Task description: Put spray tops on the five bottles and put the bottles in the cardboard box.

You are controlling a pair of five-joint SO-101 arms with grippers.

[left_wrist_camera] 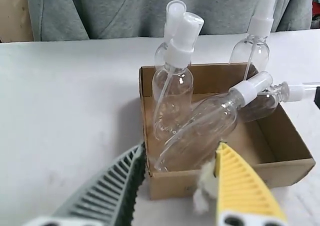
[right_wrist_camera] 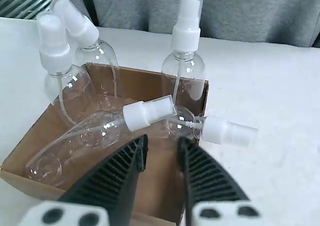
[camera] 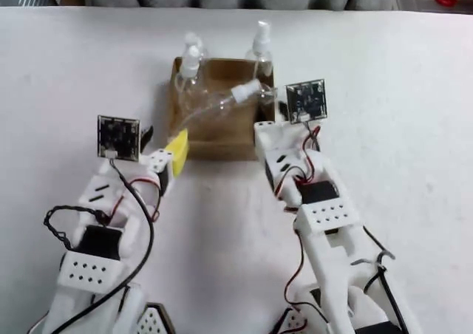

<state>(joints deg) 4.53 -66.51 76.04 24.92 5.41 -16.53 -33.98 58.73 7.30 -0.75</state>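
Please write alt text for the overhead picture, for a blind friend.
A cardboard box on a white table has spray bottles standing at its far side and one lying slanted inside. The left arm and right arm face it from the near edge.

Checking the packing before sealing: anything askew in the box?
Yes. One bottle lies on its side with its spray top poking over the cardboard box's side wall, and a second bottle leans diagonally across it.

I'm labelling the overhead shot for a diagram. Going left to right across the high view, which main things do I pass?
left arm's camera board → left tool → cardboard box → right arm's camera board. The bottles overlap the box, so they are left out.
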